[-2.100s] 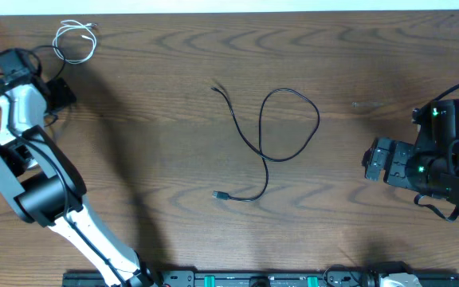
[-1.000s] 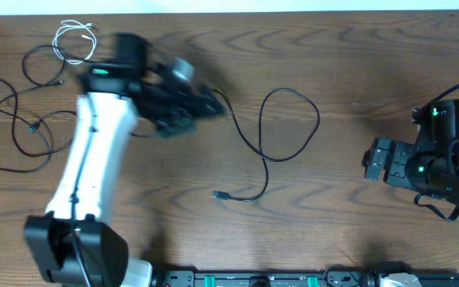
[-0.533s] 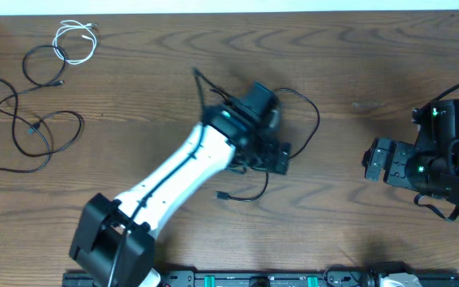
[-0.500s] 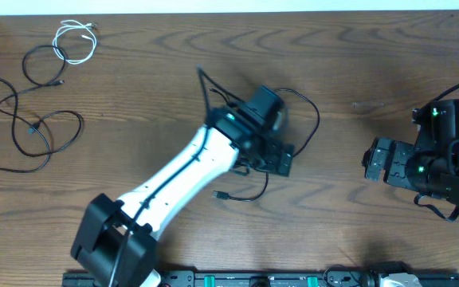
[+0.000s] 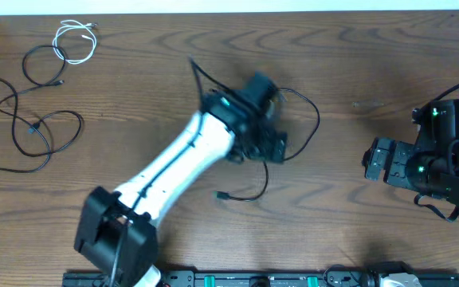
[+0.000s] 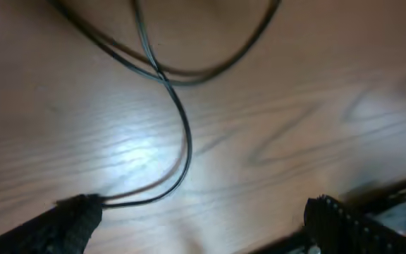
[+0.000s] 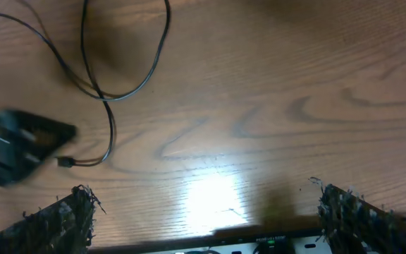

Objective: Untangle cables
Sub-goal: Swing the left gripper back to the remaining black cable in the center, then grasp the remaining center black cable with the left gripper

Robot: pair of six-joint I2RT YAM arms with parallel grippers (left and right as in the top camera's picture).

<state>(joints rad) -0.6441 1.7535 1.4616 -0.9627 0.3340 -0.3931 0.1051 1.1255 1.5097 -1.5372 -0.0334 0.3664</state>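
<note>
hovering my left gripper (image 6: pixel 203 212) low over the brown wood-grain table (image 5: pixel 373 48), i have its 2 dark fingers spread wide with nothing between them. the long thin black cable looped into an open ring (image 5: pixel 318 119) lies at mid-table, partly under my white left arm (image 5: pixel 174 167). in the left wrist view its 2 strands cross just ahead of the fingers, and 1 strand curves down to the left-hand fingertip (image 6: pixel 76 219); whether it touches i cannot tell. its small plug end (image 5: pixel 220 194) lies on the near side of the loop. my right gripper (image 7: pixel 203 201) is also spread wide and empty, well apart at the right edge. more thin black cable in loose loops (image 5: pixel 34 119) and a short white coiled cable (image 5: pixel 74 40) lie at the far left corner.
</note>
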